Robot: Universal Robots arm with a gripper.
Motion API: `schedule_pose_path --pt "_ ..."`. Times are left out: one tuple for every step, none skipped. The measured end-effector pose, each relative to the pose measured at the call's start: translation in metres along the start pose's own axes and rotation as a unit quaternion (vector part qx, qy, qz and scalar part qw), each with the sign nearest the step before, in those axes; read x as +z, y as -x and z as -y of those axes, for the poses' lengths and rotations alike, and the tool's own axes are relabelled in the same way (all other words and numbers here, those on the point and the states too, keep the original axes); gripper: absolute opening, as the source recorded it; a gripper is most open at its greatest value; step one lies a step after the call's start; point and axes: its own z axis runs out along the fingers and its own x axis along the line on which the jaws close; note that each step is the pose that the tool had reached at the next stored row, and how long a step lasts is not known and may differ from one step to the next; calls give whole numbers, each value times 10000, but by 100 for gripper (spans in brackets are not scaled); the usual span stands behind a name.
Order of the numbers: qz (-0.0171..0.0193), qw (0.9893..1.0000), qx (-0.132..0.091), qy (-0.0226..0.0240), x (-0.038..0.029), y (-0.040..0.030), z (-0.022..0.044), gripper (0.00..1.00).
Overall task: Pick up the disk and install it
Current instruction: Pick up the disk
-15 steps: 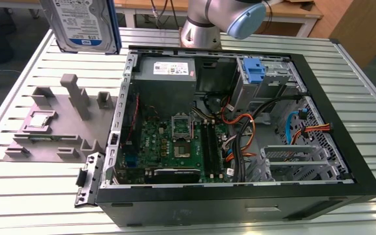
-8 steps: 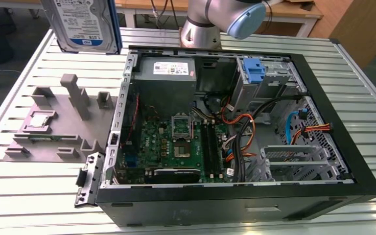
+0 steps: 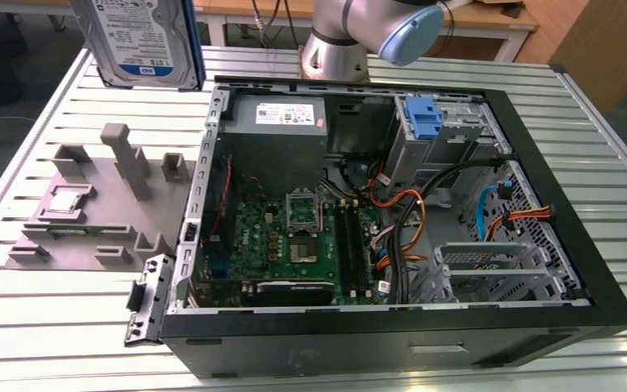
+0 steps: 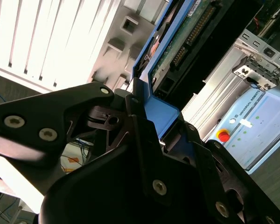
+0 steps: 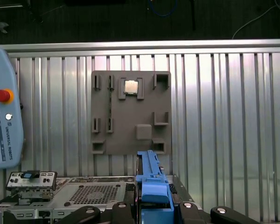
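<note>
A ribbed silver metal table [image 3: 52, 98] is seen carrying an open black computer tower case [image 3: 607, 269], laid on its side with the green motherboard and cables exposed; the grey-and-blue robot arm [image 3: 357, 37] is seen beyond the case's far edge; a grey plastic fixture plate [image 3: 74, 237] is laid on the table at the exterior view's left, just beside the case; the disk [image 3: 140, 41], a flat silver hard drive with a white-and-blue label and blue plastic rails, is held upright in the air above the far end of the table, beyond the fixture plate and clear of the case; the black gripper [image 4: 156, 114] is clamped on the drive's blue rail in the second wrist view; a small square silver processor chip [image 5: 130, 87] is seated in a pocket of the fixture plate.
</note>
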Motion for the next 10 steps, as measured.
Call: schedule_pose_path --pt "0 10000 0 0 0 0 3 37" --pt "0 10000 0 0 0 0 6 37" --pt "0 10000 0 0 0 0 9 37" --pt "0 10000 0 0 0 1 12 37" --pt "0 10000 0 0 0 1 15 37" --pt "0 10000 0 0 0 1 18 37" --pt "0 10000 0 0 0 1 20 37" --pt "0 10000 0 0 0 1 23 37" --pt "0 10000 0 0 0 1 27 37" --pt "0 10000 0 0 0 1 30 37"
